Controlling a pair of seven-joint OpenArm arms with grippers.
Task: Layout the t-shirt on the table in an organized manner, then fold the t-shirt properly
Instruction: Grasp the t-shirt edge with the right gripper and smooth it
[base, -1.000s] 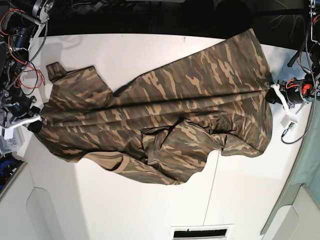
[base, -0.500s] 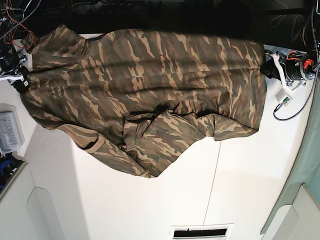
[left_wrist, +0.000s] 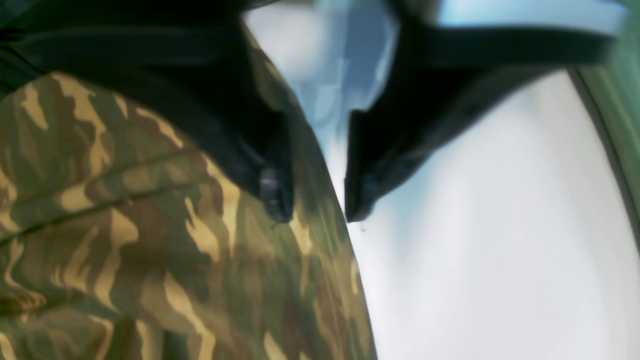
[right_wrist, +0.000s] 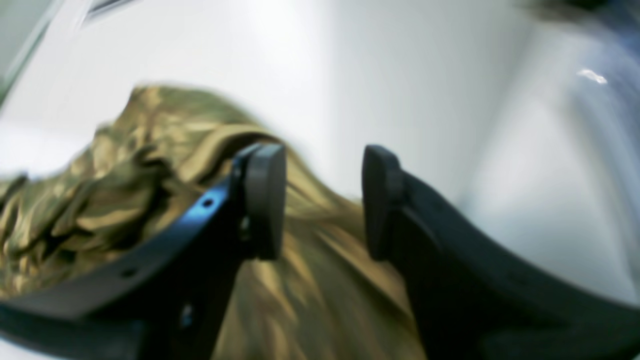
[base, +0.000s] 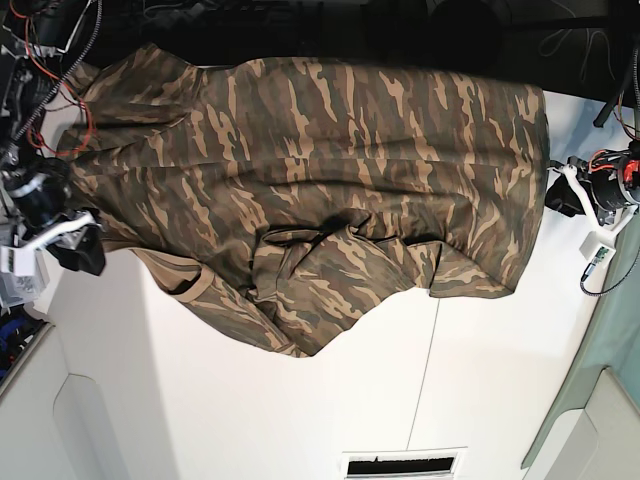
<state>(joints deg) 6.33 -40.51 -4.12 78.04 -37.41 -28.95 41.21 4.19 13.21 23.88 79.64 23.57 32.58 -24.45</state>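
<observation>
Two claws, both parted and gripping nothing. Left claw (left_wrist: 312, 217) spread just above the edge of the t-shirt (left_wrist: 150, 240), one dark finger (left_wrist: 272, 197) over the camouflage cloth, the other over the white tabletop (left_wrist: 490, 250). Right claw (right_wrist: 322, 202) likewise apart, tan cloth of the shirt (right_wrist: 300, 280) seen through the gap, nothing pinched. Farther off, in the base view: t-shirt (base: 300, 160) spread wide across the tabletop (base: 300, 410), bunched in folds near its middle, one edge reaching the far dark border. Right claw (base: 70, 240) beside one end, left claw (base: 565, 195) just off the other. No readable writing or label anywhere.
</observation>
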